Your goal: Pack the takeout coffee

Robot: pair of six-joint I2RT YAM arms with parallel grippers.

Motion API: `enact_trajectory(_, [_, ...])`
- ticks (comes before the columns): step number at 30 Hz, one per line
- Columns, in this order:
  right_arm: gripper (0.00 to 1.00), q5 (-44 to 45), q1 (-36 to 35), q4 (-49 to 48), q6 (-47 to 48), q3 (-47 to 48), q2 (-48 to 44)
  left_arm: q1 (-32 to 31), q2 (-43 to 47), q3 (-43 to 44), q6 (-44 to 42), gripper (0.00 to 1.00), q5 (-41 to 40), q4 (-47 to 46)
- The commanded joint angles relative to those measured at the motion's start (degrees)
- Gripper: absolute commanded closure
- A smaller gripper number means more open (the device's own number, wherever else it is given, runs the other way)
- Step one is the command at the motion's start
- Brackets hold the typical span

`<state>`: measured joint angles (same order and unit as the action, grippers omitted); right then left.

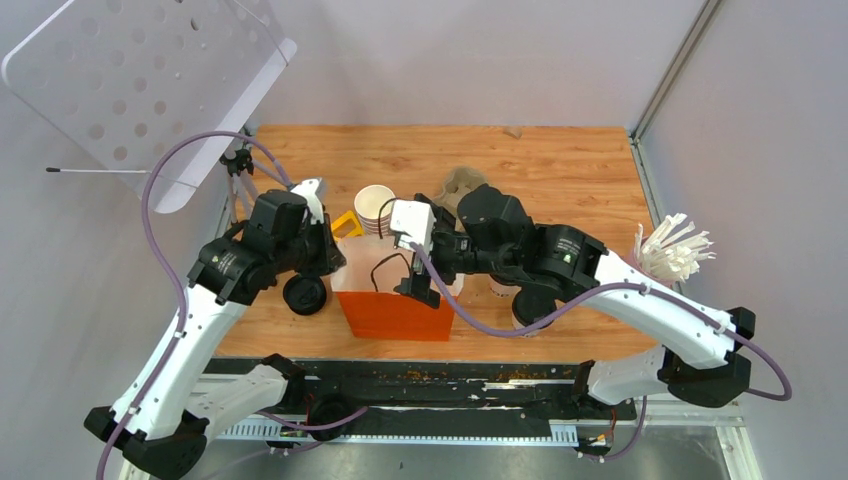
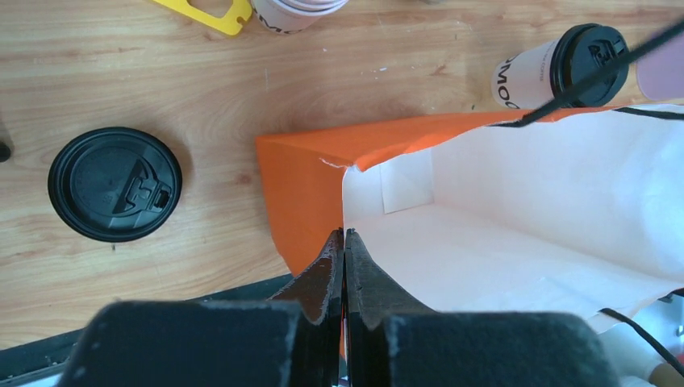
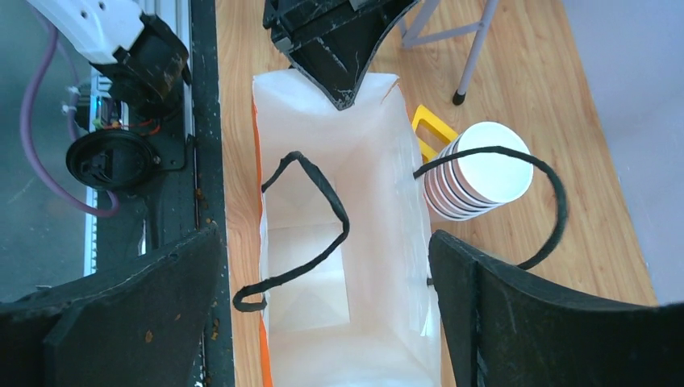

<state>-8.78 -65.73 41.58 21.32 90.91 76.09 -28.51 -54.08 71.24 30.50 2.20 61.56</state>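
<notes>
The left end effector (image 2: 344,246) is pressed together on the near rim of the orange bag (image 2: 300,189), pinching the paper so the mouth gapes. The right end effector (image 3: 323,242) hangs over that mouth with its 2 fingers spread wide and nothing between them. The bag's white inside shows nothing in it.

The takeout coffee (image 2: 556,64) is not packed yet. It sits on the worktop (image 2: 242,89) just to the right of the bag, black lid on, dark lettering showing. Whether it stands upright I cannot tell from this angle.

Likely trouble from here:
- A black cord handle (image 3: 300,230) loops across the opening, so a cup lowered through it could catch and tip.
- The left pinch holds thin paper only at 1 spot. A sideways nudge from the right arm could tear the rim or pull it free, and the bag would fold shut.
- The stack of cups (image 3: 476,173) and the loose lid (image 2: 113,184) lie close by — a careless reach could take the wrong thing.
- Squeezing the cup too hard could pop its lid.
</notes>
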Motion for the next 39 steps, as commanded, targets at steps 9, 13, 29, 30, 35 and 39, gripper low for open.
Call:
enact_trajectory(9, [0.01,-1.2,2.4,-8.0,-9.0,3.4,-4.4,-0.1,-1.4,5.6,-3.3,0.68,-1.8,1.1])
enact_trajectory(13, [0.02,3.5,3.3,-12.0,-10.9,3.5,-3.9,-0.1,-1.8,6.7,-3.5,0.47,-1.6,1.6])
enact_trajectory(29, [0.08,21.4,27.2,-7.1,-37.2,9.6,11.9,-0.1,-3.4,12.2,-6.7,0.0,-4.5,7.0])
enact_trajectory(30, [0.1,21.4,28.0,-5.6,-38.4,9.9,13.5,-0.1,-3.2,11.9,-6.3,0.0,-5.0,6.9])
enact_trajectory(35, [0.15,20.2,30.3,-1.1,-43.5,12.4,21.8,-0.1,-2.3,11.5,-5.9,0.0,-4.3,6.3])
enact_trajectory(39, [0.23,22.4,30.4,-1.0,-48.3,13.4,27.4,-0.1,-2.2,11.6,-5.8,0.0,-3.5,6.2])
